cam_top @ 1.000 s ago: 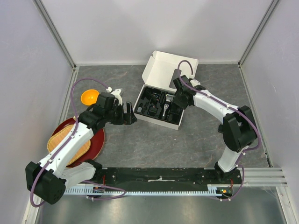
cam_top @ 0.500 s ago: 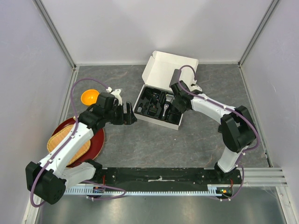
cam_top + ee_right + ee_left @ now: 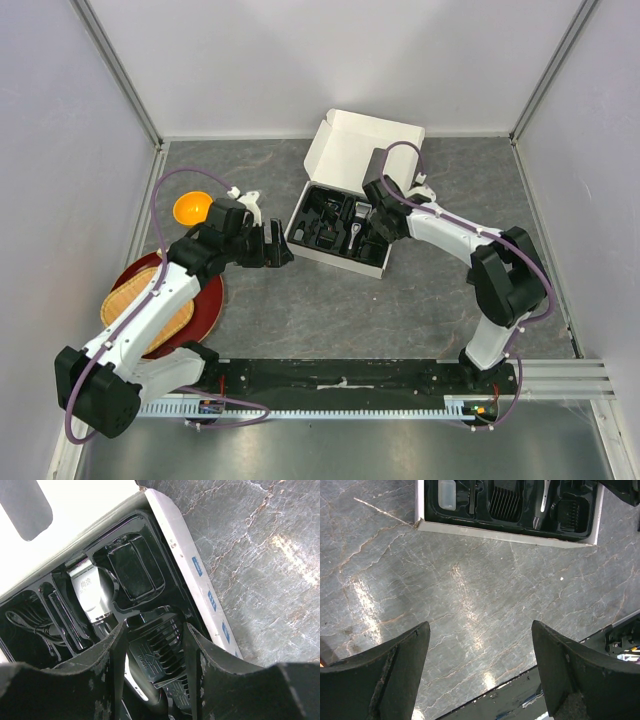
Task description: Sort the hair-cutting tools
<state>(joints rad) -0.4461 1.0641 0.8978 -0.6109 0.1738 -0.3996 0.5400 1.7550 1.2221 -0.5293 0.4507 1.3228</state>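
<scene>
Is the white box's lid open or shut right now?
Open. The white box has its lid folded back, exposing the black tray and the clipper inside.

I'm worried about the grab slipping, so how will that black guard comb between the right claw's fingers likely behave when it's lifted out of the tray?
The guard comb looks like rigid moulded plastic, so probably stiff and light. Its glossy ridged teeth may slip sideways against the right claw. It sits snugly in the black tray, so it could catch on lifting.
</scene>
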